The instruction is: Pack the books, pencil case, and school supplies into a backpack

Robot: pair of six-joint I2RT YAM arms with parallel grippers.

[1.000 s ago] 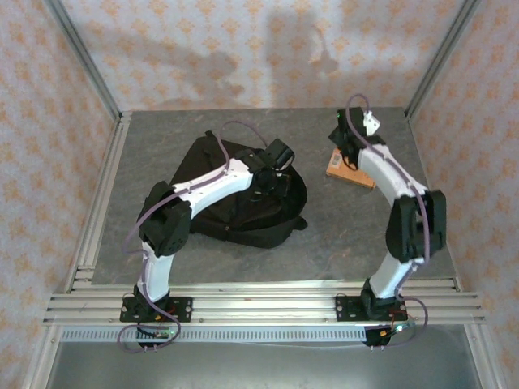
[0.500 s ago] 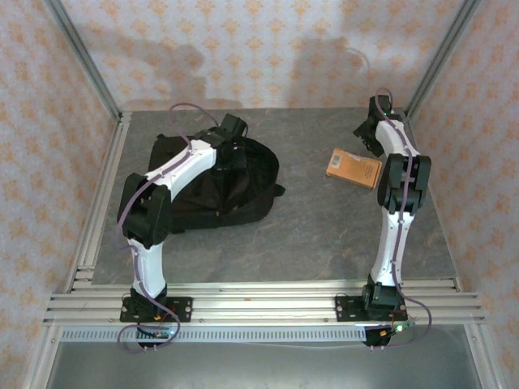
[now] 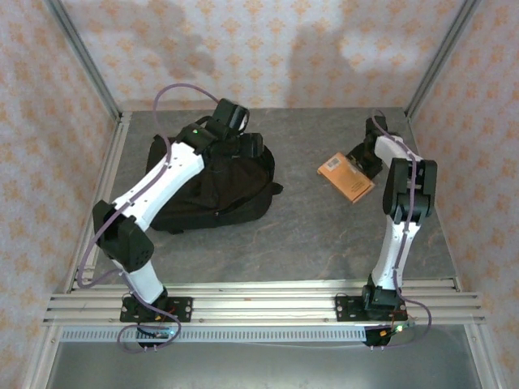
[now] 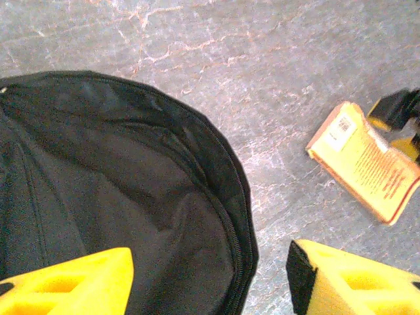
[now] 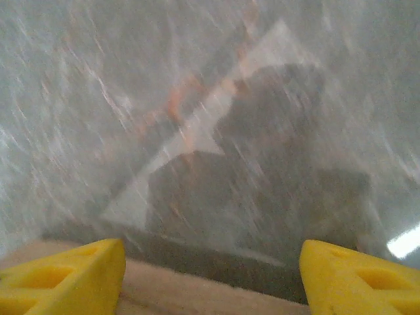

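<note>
Top external — left gripper [image 3: 249,148] wide over backpack [image 3: 207,196], right gripper [image 3: 362,159] wide beside orange book [image 3: 345,177] — grey table [image 3: 300,223] between.

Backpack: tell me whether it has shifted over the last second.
Yes. The backpack has slid left, toward the left side rail of the table.

Arm links: left arm [image 3: 158,182] and right arm [image 3: 397,235], white shells with black joint housings.
Cables: purple-grey cable [image 3: 174,86] looped along each arm.
Bases: black base plates [image 3: 156,309], bolted down.
Tips: left pincer [image 4: 207,279] and right pincer [image 5: 210,275], yellow blocks with triangular hollows; a black pad on one left block.
</note>
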